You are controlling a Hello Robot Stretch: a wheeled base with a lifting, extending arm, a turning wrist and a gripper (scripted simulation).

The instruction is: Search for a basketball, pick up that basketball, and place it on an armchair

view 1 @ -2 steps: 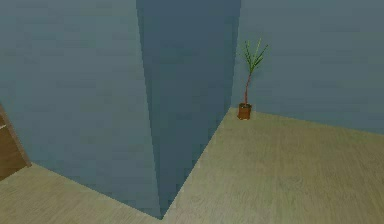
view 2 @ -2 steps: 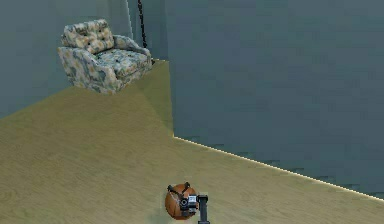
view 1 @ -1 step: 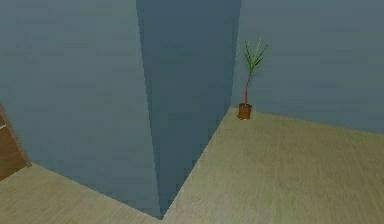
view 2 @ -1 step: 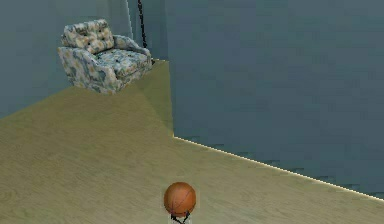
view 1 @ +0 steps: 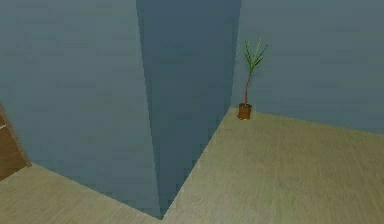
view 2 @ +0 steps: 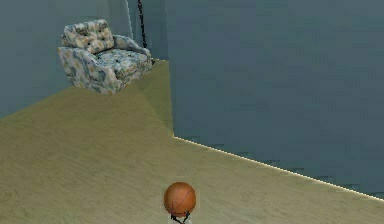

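End effector (view 2: 180,214) at basketball (view 2: 180,196), grip can't tell, tan flr (view 2: 80,160), blue walls (view 2: 280,70), armchair (view 2: 103,57) in far corner

An orange basketball (view 2: 180,196) shows low in the middle, with the wooden floor (view 2: 90,160) behind it. Thin dark gripper (view 2: 180,215) parts touch its underside. A flowered armchair (view 2: 103,57) stands well apart, beside blue walls (view 2: 280,80).

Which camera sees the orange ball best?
The arm side view: the basketball shows round and whole, low in the middle. The forward view faces a blue wall corner and a potted plant instead.
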